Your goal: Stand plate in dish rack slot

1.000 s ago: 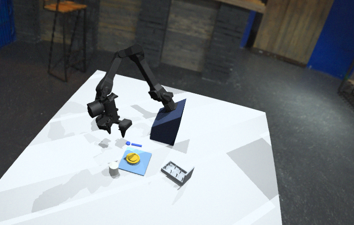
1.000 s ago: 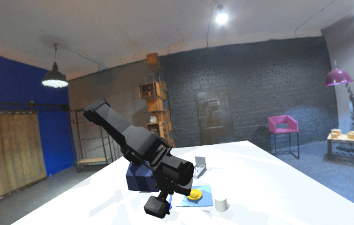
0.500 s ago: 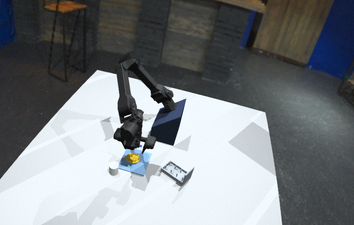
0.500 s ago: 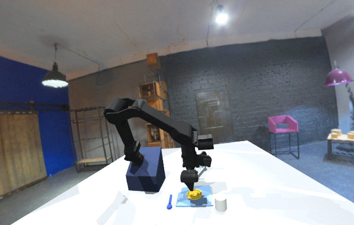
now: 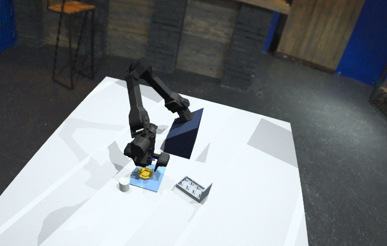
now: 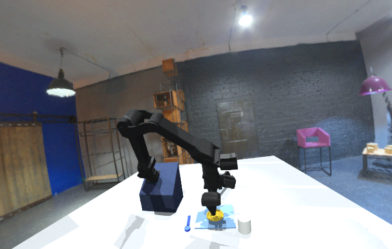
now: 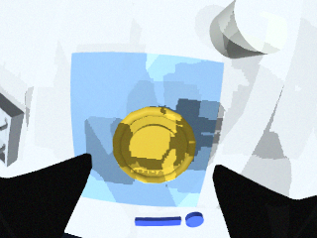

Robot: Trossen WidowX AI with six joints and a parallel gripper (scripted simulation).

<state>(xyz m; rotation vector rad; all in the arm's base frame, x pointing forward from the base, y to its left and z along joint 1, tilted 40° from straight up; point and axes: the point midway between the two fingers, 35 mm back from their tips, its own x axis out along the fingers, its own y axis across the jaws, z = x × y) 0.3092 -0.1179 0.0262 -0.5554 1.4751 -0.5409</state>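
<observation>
The yellow round plate [image 5: 145, 172] [image 6: 218, 216] [image 7: 149, 144] lies flat on the light blue mat [image 5: 153, 186] [image 6: 230, 224] [image 7: 106, 74]. My gripper [image 5: 148, 168] [image 7: 153, 168] is open and empty, pointing down above the plate. In the wrist view the plate shows between and slightly ahead of the two black fingertips. In the exterior view the near finger covers part of the plate and hides the other finger. The grey dish rack [image 5: 188, 193] [image 7: 16, 136] stands right of the mat in the top view, its visible slots without a plate. In the exterior view the arm hides it.
A white cup [image 5: 124, 185] [image 6: 244, 225] [image 7: 233, 37] stands beside the mat, on the side away from the rack. A blue spoon [image 6: 188, 222] [image 7: 158, 221] lies beside the mat. The dark blue block [image 5: 178, 144] [image 6: 161, 202] under the arm's base stands behind the mat in the top view.
</observation>
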